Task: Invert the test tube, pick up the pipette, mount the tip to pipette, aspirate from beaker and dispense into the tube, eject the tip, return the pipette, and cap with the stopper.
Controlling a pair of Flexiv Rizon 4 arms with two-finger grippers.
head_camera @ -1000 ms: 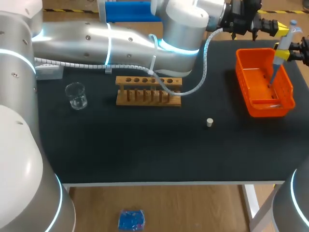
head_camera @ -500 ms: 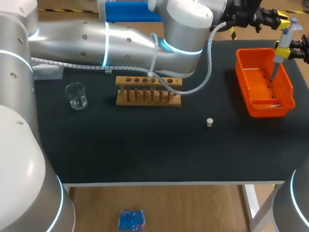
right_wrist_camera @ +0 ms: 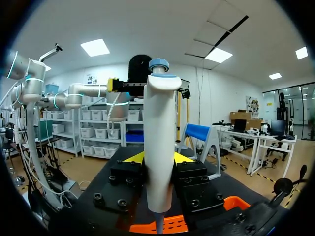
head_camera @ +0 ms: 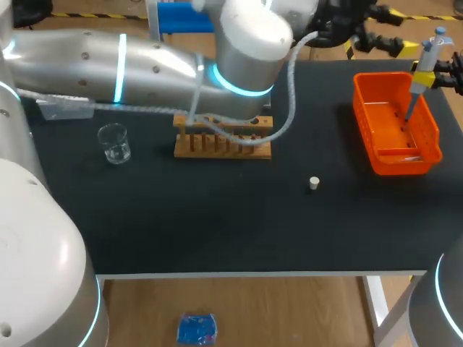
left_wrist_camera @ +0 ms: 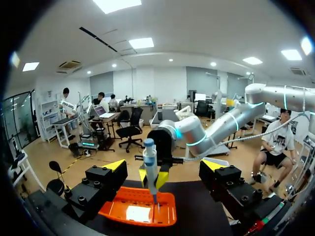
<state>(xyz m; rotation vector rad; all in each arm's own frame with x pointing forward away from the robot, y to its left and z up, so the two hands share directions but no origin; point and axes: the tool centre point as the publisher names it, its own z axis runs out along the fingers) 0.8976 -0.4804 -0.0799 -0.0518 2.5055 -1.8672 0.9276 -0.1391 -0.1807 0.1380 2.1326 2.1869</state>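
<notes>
Glass beaker (head_camera: pixel 114 142), rack (head_camera: pixel 222 137), stopper (head_camera: pixel 314 183): head view only; pipette (right_wrist_camera: pixel 158 142) everywhere.

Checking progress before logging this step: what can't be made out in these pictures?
Rack, head view: left arm and its cable cover much of it; any tube is hidden.
Pipette end, head and left wrist views: too small to show a tip.
Beaker: liquid level too faint.

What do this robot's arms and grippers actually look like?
Thick, rounded silver-grey tubes with glowing cyan rings at the joints: left arm, right arm. A pale ribbed cable loops along the left one. The left gripper and right gripper are black bolted blocks, each with two fingers tipped bright yellow.
</notes>
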